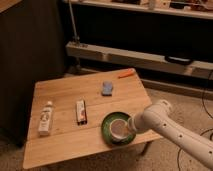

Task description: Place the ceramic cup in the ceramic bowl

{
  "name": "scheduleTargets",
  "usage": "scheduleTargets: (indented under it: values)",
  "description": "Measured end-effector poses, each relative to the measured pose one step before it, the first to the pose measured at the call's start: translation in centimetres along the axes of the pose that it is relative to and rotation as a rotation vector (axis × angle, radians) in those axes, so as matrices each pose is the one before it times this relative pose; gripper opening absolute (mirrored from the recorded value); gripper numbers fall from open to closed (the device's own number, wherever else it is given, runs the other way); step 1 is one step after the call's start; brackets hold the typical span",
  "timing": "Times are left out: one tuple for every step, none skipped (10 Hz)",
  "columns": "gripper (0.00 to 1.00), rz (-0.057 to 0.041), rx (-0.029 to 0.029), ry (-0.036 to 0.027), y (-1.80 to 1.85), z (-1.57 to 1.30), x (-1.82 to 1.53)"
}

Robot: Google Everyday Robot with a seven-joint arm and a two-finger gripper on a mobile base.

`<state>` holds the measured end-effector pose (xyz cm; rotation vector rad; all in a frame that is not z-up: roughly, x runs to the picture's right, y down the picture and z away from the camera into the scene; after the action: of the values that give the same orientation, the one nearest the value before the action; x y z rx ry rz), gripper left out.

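so the ceramic cup (119,129) is sitting inside the ceramic bowl (106,125) right now, mouth up, with the green rim of the bowl showing around its left side. the bowl is resting near the front right edge of the wooden desk (60,142).

the white arm (172,127) is reaching in from the lower right, and the end effector (131,126) is pressing up against the right side of the cup, over the bowl. honestly i cannot tell if it's gripping the cup or letting go, that bit is just hidden between the arm and the cup.

other stuff lying around on the desk: a white bottle with a label (46,118) lying on its side toward the left, a small flat packet (80,110) just left of the bowl, a blue thing (107,88) further back in the middle, and an orange pen-like thing (126,73) near the far right corner. all of them are sitting well apart from the bowl except the packet, which is near it.
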<state>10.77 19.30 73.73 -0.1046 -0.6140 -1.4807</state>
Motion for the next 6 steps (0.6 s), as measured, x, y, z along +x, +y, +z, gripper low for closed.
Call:
scheduleTargets:
  values:
    - [0.00,-0.02717,-0.01104,0.01617,-0.906,-1.327,1.109]
    - [0.00,-0.01947,-0.01364,0.00745,-0.710,-1.021,0.908]
    - [0.00,-0.01044,-0.01924,0.00246,-0.279,-0.949,0.712]
    - [0.00,0.00864,-0.01543,0.00087,0.471,-0.488,0.281]
    - [0.00,0.01251,-0.00893,-0.00378,0.544,-0.007,0.027]
    - [0.00,0.01751,-0.01032,-0.00954,0.908,0.611,-0.321]
